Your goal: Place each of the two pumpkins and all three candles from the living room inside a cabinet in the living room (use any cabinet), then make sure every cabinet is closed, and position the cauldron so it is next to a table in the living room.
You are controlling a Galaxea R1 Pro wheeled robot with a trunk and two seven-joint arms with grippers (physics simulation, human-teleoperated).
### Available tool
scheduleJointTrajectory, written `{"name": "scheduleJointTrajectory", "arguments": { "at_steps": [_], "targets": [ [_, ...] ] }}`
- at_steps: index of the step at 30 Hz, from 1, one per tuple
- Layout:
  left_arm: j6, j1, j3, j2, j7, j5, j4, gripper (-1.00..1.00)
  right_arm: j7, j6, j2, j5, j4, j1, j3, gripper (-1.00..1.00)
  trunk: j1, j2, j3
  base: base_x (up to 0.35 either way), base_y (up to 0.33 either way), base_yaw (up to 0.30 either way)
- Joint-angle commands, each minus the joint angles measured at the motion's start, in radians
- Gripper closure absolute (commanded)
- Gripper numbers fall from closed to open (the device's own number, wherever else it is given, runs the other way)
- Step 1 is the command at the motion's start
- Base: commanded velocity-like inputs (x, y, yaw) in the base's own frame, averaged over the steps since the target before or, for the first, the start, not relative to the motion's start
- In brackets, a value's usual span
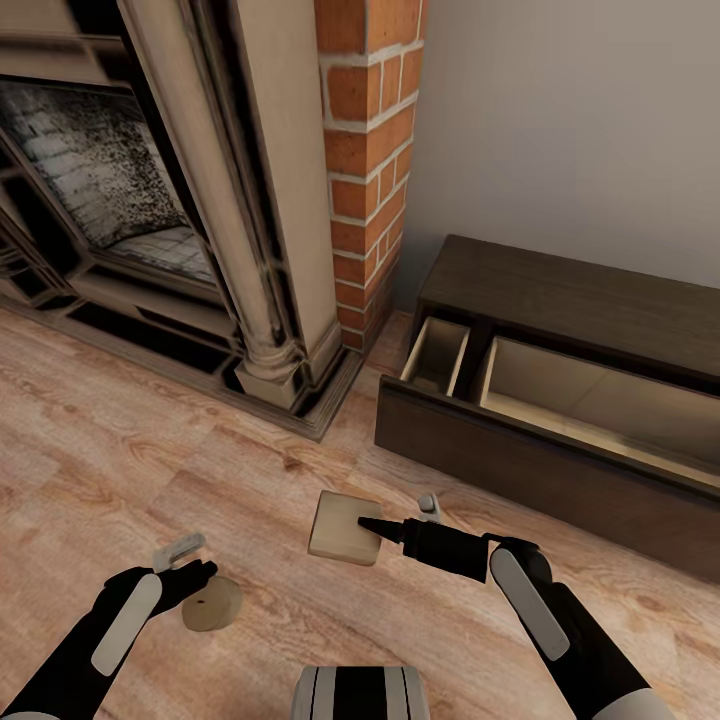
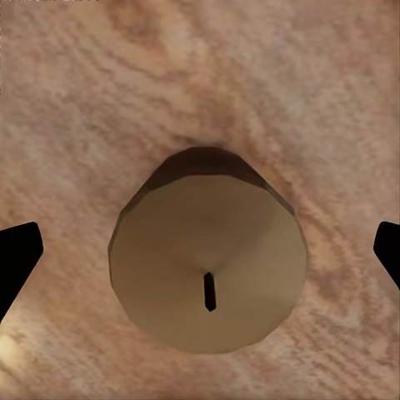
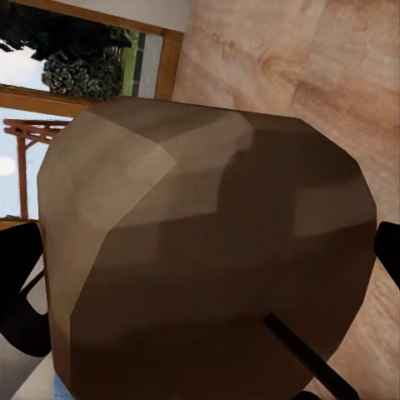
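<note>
One grey-beige candle (image 1: 212,604) stands upright on the wood floor, wick up. My left gripper (image 1: 190,562) hovers open just above it, and in the left wrist view the candle (image 2: 208,254) sits centred between the two dark fingers. My right gripper (image 1: 393,511) is shut on a second candle (image 1: 345,528), which is tipped on its side and raised off the floor; that candle (image 3: 208,250) is huge in the right wrist view. The dark brown cabinet (image 1: 560,290) stands to the right with two drawers pulled out. Pumpkins, cauldron and table are out of view.
A stone fireplace (image 1: 150,200) and a brick column (image 1: 365,170) rise at the left. The cabinet's small drawer (image 1: 437,355) and wide drawer (image 1: 600,400) show pale insides, and the wide drawer's front juts over the floor ahead of my right arm.
</note>
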State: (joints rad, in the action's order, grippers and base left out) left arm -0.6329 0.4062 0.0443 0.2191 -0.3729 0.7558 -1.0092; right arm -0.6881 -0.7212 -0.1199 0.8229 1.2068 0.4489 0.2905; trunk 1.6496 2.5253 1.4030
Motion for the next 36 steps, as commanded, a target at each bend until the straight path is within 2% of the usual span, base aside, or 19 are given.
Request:
{"name": "scheduleJointTrajectory", "arguments": {
  "at_steps": [1, 5, 8, 13, 16, 20, 25, 29, 36],
  "targets": [
    [-0.001, 0.000, 0.003, 0.001, -0.010, 0.010, -0.001, -1.00, 0.002, -0.006, -0.001, 0.007, 0.000, 0.001, 0.001, 1.00, 0.000, 0.000, 0.001, 0.002, 0.000, 0.000],
    [0.001, 0.000, 0.003, 0.002, -0.009, 0.009, -0.002, -1.00, 0.002, -0.006, -0.005, 0.010, 0.004, 0.001, 0.001, 1.00, 0.000, 0.000, 0.001, 0.000, 0.000, 0.000],
    [0.017, 0.000, 0.003, 0.002, -0.010, 0.008, -0.001, -1.00, 0.000, -0.009, -0.006, 0.014, 0.015, 0.001, 0.001, 1.00, 0.001, 0.001, 0.012, 0.000, 0.000, 0.000],
    [0.025, 0.000, 0.003, 0.002, -0.010, 0.008, -0.001, -1.00, -0.002, -0.042, -0.007, 0.020, 0.131, -0.001, 0.002, 1.00, 0.003, 0.002, 0.032, 0.000, 0.000, 0.000],
    [0.025, 0.000, 0.003, 0.002, -0.010, 0.008, -0.002, -1.00, -0.002, -0.065, -0.006, 0.020, 0.165, -0.001, 0.002, 1.00, 0.005, 0.003, 0.043, 0.000, 0.000, 0.000],
    [0.027, 0.000, 0.004, 0.002, -0.010, 0.008, -0.001, -1.00, -0.002, -0.071, -0.006, 0.019, 0.174, -0.001, 0.002, 1.00, 0.005, 0.003, 0.047, 0.000, 0.000, 0.000],
    [0.027, 0.000, 0.009, 0.000, -0.009, 0.010, -0.001, -1.00, -0.002, -0.072, -0.006, 0.018, 0.174, -0.001, 0.002, 1.00, 0.007, 0.004, 0.066, 0.000, 0.000, 0.000],
    [0.036, 0.000, 0.038, 0.001, -0.009, 0.010, 0.000, -1.00, -0.002, -0.072, -0.006, 0.018, 0.173, -0.001, 0.002, 1.00, 0.007, 0.004, 0.066, 0.000, 0.000, 0.000],
    [0.067, 0.000, 0.048, 0.001, -0.009, 0.010, 0.000, -1.00, -0.002, -0.072, -0.006, 0.018, 0.172, -0.001, 0.002, 1.00, 0.007, 0.004, 0.066, 0.000, 0.000, 0.000]
  ]
}}
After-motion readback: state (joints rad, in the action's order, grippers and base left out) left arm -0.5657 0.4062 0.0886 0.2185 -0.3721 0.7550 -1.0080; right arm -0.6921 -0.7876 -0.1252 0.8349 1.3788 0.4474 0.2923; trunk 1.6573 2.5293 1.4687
